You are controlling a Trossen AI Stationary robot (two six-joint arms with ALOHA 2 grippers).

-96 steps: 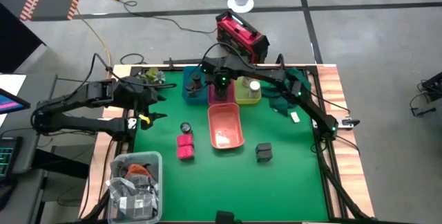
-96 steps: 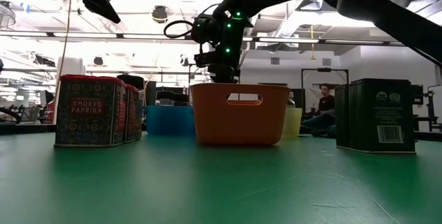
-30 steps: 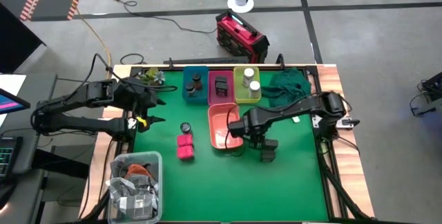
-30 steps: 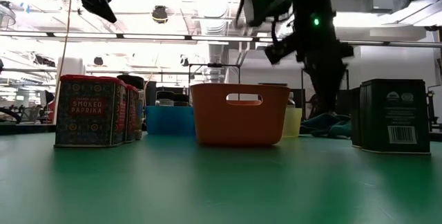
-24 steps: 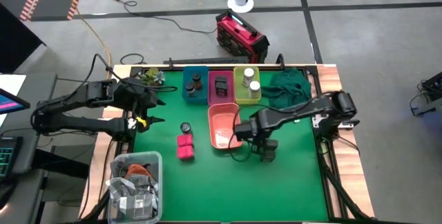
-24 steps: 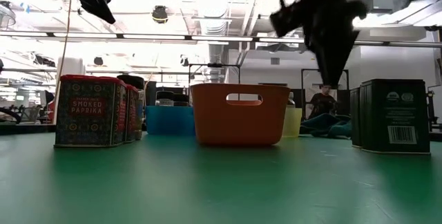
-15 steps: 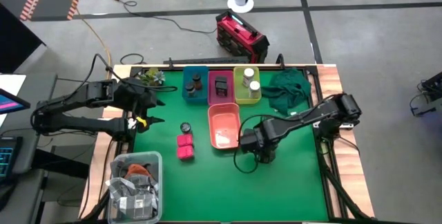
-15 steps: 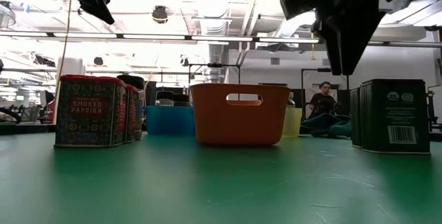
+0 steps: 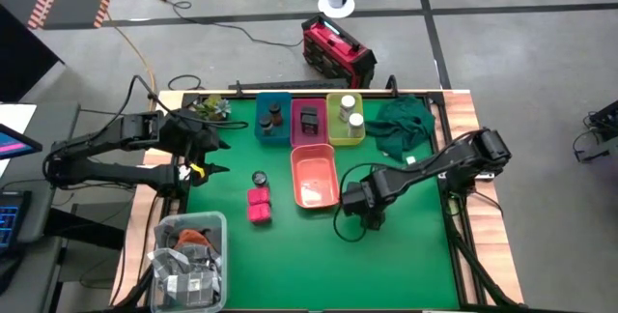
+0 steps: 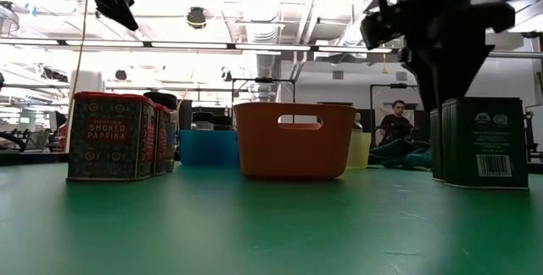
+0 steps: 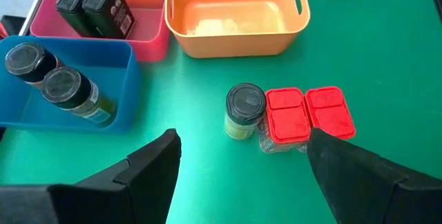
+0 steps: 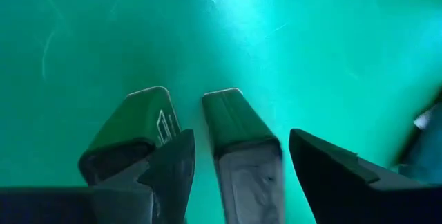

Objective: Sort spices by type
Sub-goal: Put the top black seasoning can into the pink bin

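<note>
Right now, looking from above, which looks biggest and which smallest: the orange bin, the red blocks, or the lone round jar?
1. Orange bin, clearly the largest.
2. Red blocks, a pair side by side.
3. Round jar, the smallest.

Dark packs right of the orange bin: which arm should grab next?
Right. The right gripper hangs directly over the two dark packs, open fingers straddling one. The left gripper waits open at the table's far left, facing the round jar and red blocks.
</note>
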